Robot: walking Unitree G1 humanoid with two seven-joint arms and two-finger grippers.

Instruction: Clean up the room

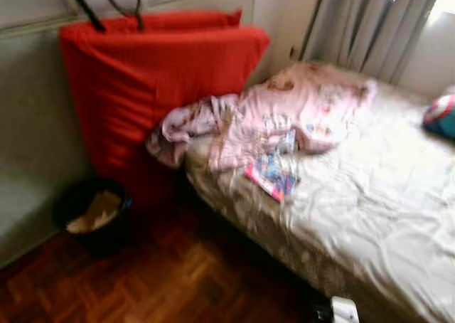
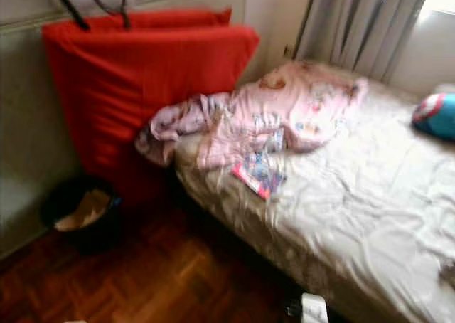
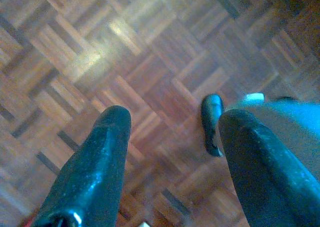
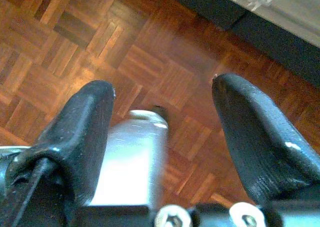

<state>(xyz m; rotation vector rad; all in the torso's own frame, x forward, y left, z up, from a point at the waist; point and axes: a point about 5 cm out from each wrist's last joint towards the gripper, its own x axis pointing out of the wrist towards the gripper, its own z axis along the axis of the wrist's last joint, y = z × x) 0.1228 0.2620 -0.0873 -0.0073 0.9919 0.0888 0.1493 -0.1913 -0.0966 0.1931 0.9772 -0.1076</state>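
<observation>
Nearest the bed (image 1: 370, 216), down at its foot-side edge, both arms hang idle over the parquet floor (image 3: 150, 57): the left gripper (image 3: 172, 152) has its jaws spread with nothing between them, and the right gripper (image 4: 162, 122) likewise stands wide and empty above the boards, the dark base of the bed just beyond it.

On the bed's near corner lies a small colourful booklet (image 1: 272, 175) — it sits on the white quilt, touching the lower hem of a crumpled pink garment (image 1: 284, 117) that spills over the bed's edge toward the red mattress (image 1: 149, 81). That mattress stands upright against the wall, just beside the bed's head end; at its foot, on the floor beside the bed, is a black bin (image 1: 92, 216) with some pale rubbish in it. Farther along the bed, near the curtains (image 1: 370, 20), rests a blue-and-red cushion (image 1: 441, 117).

The views are blurred, so the robot is probably walking up. To do this well it should stop square to the bed's corner, settle — then reach for the booklet first, taking it by its free edge so the garment is not dragged along.
</observation>
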